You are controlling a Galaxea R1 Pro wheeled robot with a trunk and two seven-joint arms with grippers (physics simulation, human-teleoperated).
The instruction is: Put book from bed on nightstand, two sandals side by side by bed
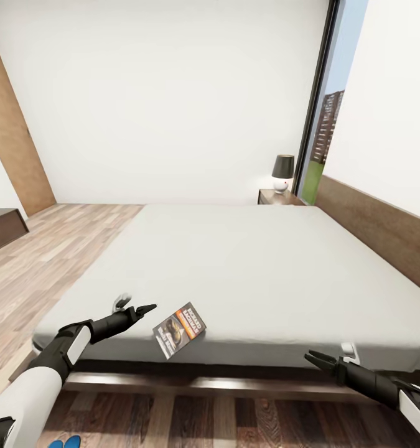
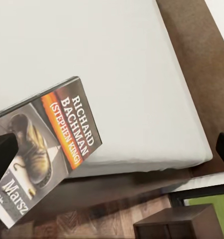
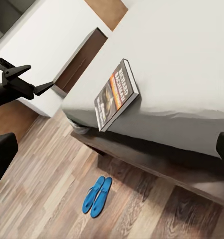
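Head view cuts off the sandals (image 1: 65,442) at the near edge, just blue tips on the plank floor (image 1: 42,267). Right wrist view shows both sandals (image 3: 97,196) whole, side by side near the bed (image 3: 191,64). Book (image 1: 179,330) lying at the mattress's near edge, slightly overhanging. Left gripper (image 1: 134,308) spread, just left of it, apart. Right gripper (image 1: 322,361) spread, low at the bed's near right. Nightstand (image 1: 280,196) with lamp (image 1: 283,172) far off, by the window (image 1: 326,124).
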